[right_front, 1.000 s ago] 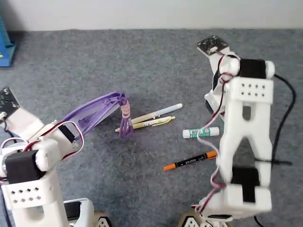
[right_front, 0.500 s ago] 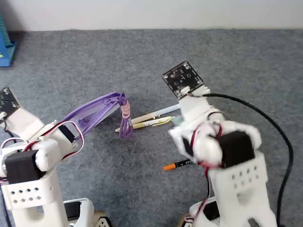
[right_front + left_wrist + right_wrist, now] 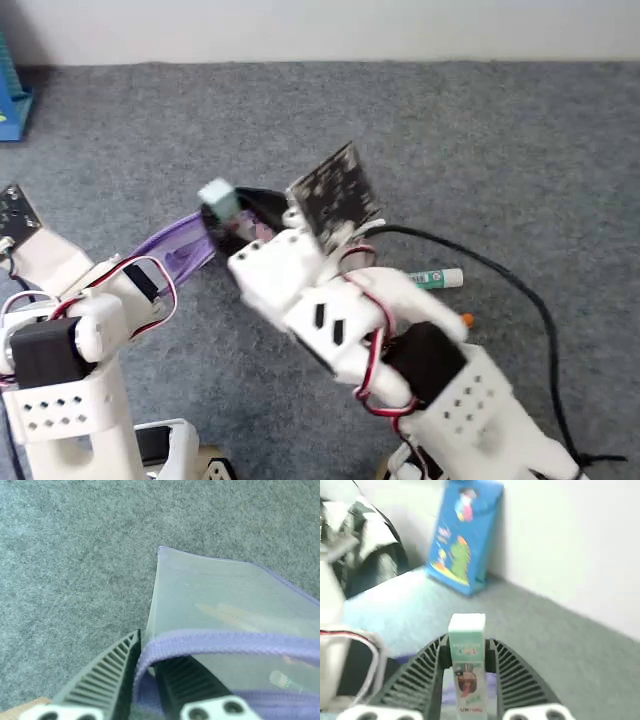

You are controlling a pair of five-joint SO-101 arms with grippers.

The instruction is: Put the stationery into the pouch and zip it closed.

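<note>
Right claw (image 3: pixel 467 645) is pinching the eraser (image 3: pixel 466 665), a white block with a green band. Its long axis runs along the fingers and its end sticks out past the tips. The label has print, too blurred to read. From above, the eraser sits at the far end of the pouch (image 3: pixel 178 245); can't tell if they touch.

Left claw (image 3: pixel 147 652) is clamped on the pouch's purple zip edge. The pouch's long axis runs diagonally from the left claw toward the right claw.

The green-labelled stick (image 3: pixel 437 278) lies on the grey worktop (image 3: pixel 500 150), roughly crosswise. The orange pen tip (image 3: pixel 466 320) pokes out beside the right arm. A blue bag (image 3: pixel 465 535) leans on the wall.
</note>
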